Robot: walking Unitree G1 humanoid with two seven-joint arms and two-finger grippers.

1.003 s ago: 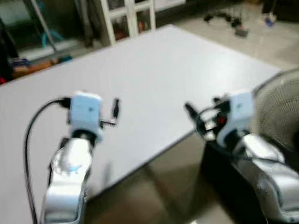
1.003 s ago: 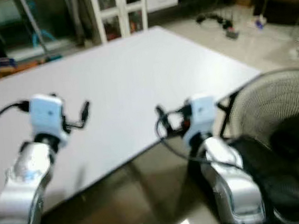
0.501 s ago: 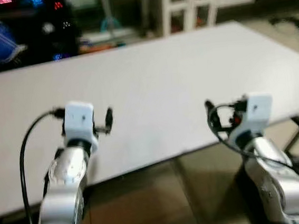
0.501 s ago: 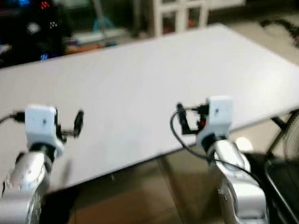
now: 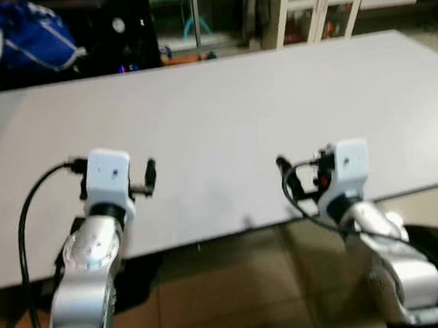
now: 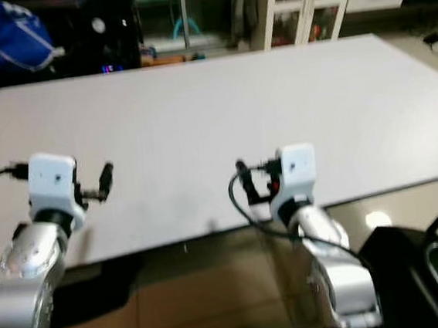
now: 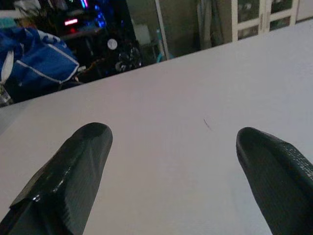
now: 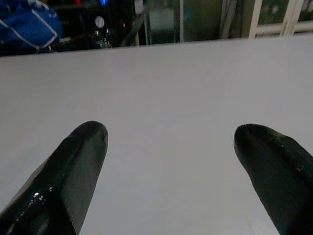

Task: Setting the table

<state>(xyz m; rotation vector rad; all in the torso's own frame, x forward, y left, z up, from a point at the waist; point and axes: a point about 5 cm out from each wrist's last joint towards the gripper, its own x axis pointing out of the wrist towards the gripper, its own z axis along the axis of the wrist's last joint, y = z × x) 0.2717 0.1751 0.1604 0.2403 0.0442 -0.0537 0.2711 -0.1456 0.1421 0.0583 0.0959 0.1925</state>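
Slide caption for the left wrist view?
Open left claw held over the white table, blue bag beyond.

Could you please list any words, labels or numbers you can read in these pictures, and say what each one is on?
None can be read.
The white table carries no print.
The blue bag has white lines, no legible letters.
The lit displays in the dark background are too blurred to read.

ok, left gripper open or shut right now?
Open. In the left wrist view the left gripper's two black fingers stand wide apart over the bare white table.
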